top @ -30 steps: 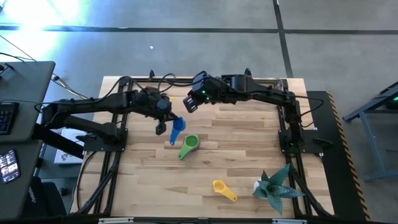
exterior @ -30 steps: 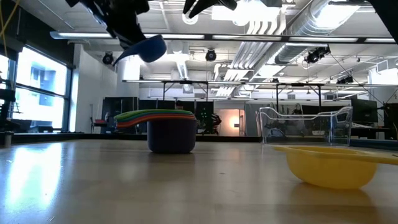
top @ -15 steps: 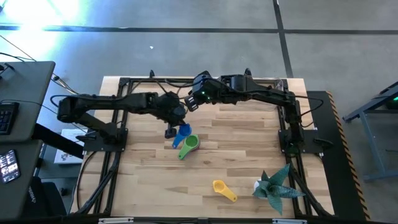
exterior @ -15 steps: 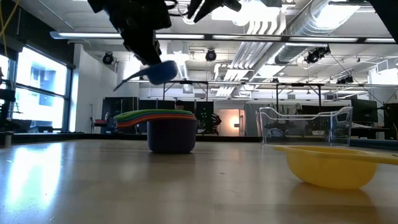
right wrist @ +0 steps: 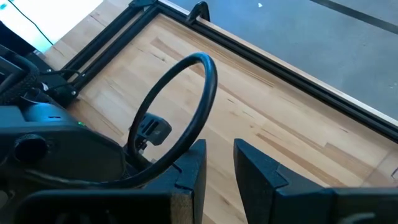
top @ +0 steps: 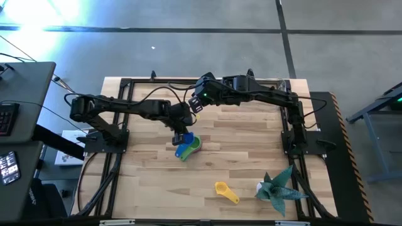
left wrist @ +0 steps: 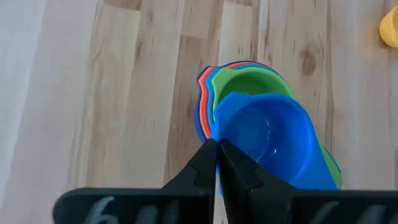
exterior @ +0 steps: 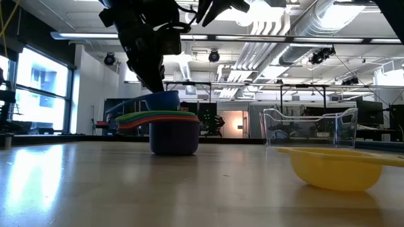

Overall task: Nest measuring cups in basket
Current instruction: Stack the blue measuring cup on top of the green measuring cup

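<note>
My left gripper is shut on the blue measuring cup over the middle of the table. The blue cup is held just over the top of a nested stack of green, red and orange cups, which stands on the purple cup's base. The yellow cup lies alone near the table's near edge. The clear basket stands beyond it in the low view. My right gripper hangs open above the far part of the table and holds nothing. My left gripper pinches the blue cup between its two fingers at the cup's edge, on the side facing the wrist. The fingers slant down from above. The cup is tilted, its bowl just over the green cup on top of the stack.
A teal spiky paper plant stands at the table's near right corner. A black metal frame runs round the table's edges. Bare wood lies between the stack and the yellow cup. A looped cable hangs in front of my right gripper.
My left gripper has moved toward the table's right and near edges and has come down, carrying the blue cup from high up beside the stack to just over its top. The cup, tilted before, is still tilted.
</note>
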### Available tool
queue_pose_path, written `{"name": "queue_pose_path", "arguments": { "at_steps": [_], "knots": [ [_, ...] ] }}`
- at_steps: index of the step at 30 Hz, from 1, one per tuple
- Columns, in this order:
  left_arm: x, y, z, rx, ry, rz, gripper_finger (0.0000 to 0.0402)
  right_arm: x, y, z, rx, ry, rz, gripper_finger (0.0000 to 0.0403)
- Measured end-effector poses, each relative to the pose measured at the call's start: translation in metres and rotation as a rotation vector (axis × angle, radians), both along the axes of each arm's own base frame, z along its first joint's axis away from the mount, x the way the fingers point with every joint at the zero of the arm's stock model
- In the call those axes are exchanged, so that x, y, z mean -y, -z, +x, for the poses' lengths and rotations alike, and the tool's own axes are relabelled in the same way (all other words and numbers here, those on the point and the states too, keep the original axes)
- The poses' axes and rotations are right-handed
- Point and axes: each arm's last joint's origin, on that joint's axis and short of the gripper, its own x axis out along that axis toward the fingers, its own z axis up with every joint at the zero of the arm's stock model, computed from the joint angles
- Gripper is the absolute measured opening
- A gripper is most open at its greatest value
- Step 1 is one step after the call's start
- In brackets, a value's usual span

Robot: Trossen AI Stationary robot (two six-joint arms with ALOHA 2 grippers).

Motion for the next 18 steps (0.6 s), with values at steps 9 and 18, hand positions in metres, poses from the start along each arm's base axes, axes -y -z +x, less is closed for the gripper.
{"name": "queue_pose_path", "arguments": {
  "at_steps": [9, 18],
  "knots": [
    [0.002, 0.0, 0.0, -0.001, -0.023, -0.089, 0.0, 0.0, 0.0, 0.0, -0.001, 0.0, -0.001, 0.0073],
    [0.006, -0.015, 0.009, 0.062, 0.01, -0.082, 0.0, 0.0, 0.0, 0.0, -0.002, 0.0, -0.005, 0.0073]
  ]
}}
